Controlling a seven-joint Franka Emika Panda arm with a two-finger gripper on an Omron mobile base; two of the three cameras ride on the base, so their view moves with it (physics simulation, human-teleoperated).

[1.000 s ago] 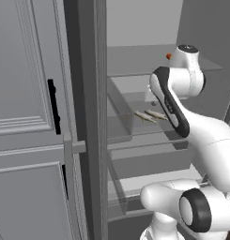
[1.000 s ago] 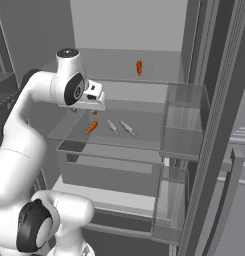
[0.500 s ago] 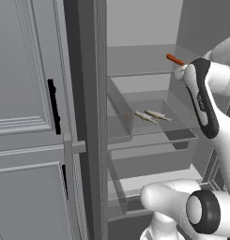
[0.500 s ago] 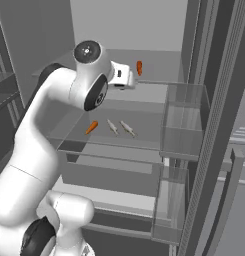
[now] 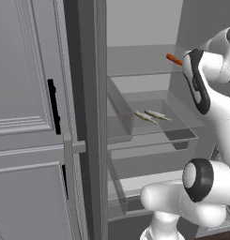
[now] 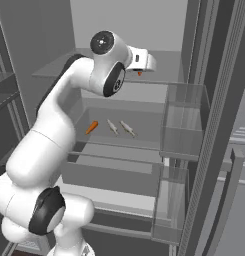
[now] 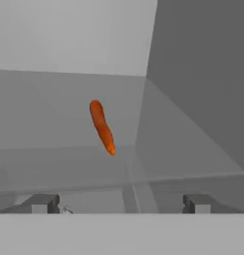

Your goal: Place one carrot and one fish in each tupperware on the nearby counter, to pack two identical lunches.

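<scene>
At the far left of the left base view I see the grey panelled door (image 5: 27, 117) with its black handle (image 5: 52, 105). Right of it, mid-frame, the open cabinet shows a glass shelf (image 5: 135, 131) carrying two slim silvery fish (image 5: 151, 116) lying side by side. At the upper right of that frame a carrot (image 5: 173, 59) lies on the higher shelf (image 5: 135, 61), just beside my arm's white wrist.

In the right base view, a second carrot (image 6: 91, 127) lies on the lower glass shelf at centre left, with the two fish to its right, close to one another and near the carrot but not touching it. Above them, upper centre, my gripper (image 6: 144, 62) reaches in over the upper shelf, and a sliver of orange from the first carrot shows just beneath it. Further right stand the clear door bins (image 6: 186, 120).

In the hand view the upper-shelf carrot sits left of centre, tilted, thin end toward the bottom of the frame. My two finger tips (image 7: 41, 203) stand spread wide at the lower left and lower right, nothing between them, the carrot well ahead of them and untouched.
</scene>
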